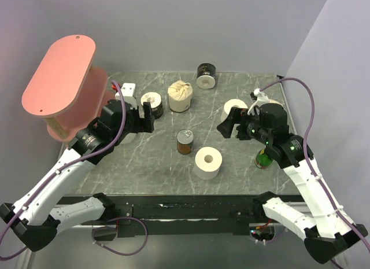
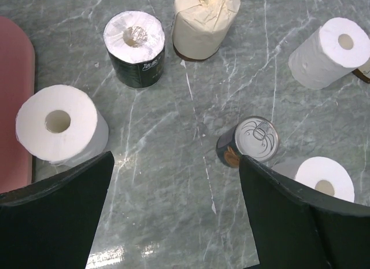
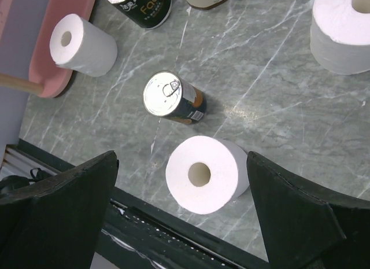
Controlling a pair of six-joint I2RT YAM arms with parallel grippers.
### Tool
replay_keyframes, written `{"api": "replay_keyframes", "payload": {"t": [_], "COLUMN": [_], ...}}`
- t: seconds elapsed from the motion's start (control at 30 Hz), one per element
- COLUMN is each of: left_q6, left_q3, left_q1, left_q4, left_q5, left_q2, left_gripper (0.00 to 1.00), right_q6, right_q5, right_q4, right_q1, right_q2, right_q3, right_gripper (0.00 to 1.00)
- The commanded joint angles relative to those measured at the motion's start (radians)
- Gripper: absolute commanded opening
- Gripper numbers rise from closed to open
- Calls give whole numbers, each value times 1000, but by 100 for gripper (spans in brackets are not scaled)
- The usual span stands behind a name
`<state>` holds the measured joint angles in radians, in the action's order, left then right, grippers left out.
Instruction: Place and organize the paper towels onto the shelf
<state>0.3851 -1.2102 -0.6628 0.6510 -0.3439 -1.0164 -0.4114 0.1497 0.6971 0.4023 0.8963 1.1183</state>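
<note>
**Desk:** Two arms over a grey marbled worktop (image 1: 156, 170), a pink shelf (image 1: 58, 78) at far left. Which step is this?

**Photographer:** The opening one, by my reading: picking a first roll. The shelf's top board shows bare and its lower tiers are mostly hidden. Every roll I can see is on the worktop.

**Desk:** And the tools?

**Photographer:** Both carry nothing. The left tool (image 2: 176, 162) hangs with its fingers spread wide. It is over bare stone between the white roll by the shelf (image 2: 58, 123) and the tin can (image 2: 251, 143). The right tool (image 3: 182, 156) gapes just as wide. In its wrist view the front white roll (image 3: 203, 173) lies in line with the gap between its fingers.

**Desk:** So what does the next move call for?

**Photographer:** Probably a descent. The left tool looks likelier to go first. It would lower over a roll near the shelf, close across its sides and lift clear. It would first have to shift toward that roll.

**Desk:** How do the rolls look?

**Photographer:** They are stubby and upright, with hollow cores facing up, all but one black-wrapped roll at the back, which lies on its side. The plain white ones look soft. Another black-wrapped roll (image 2: 135, 46) and a cream-wrapped roll (image 2: 205, 20) stand close together farther back. The cream paper is crinkled and gathered on top.
</note>
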Motion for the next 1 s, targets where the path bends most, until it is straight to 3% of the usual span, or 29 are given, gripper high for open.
{"api": "replay_keyframes", "payload": {"t": [0.0, 0.2, 0.4, 0.5, 0.57, 0.73, 0.97], "left_q6": [-17, -57, -118, -137, -127, -146, -172], "left_q3": [-17, 1, 9, -5, -47, -46, -55], "left_q1": [-3, -1, -1, 2, 9, 69, 164], "left_q4": [-5, -25, -37, -2, 66, 26, -14], "left_q5": [-17, -9, -125, -217, -271, -195, -162], "left_q2": [-2, 7, -62, -178, -290, -415, -464], "left_gripper": [96, 96, 96, 99, 91, 87, 85], "right_q6": [-3, 0, 23, 40, 62, 88, 94], "right_q5": [-35, -24, 25, 30, 46, 59, 106], "right_q4": [-16, -19, -53, -94, -117, -137, -128], "right_q1": [-2, 0, 1, 0, 0, -2, -3], "right_q2": [-37, -48, -92, -149, -178, -232, -249], "right_q3": [5, -3, -32, -69, -87, -112, -123], "right_gripper": [99, 100, 100, 99, 100, 100, 99]}}
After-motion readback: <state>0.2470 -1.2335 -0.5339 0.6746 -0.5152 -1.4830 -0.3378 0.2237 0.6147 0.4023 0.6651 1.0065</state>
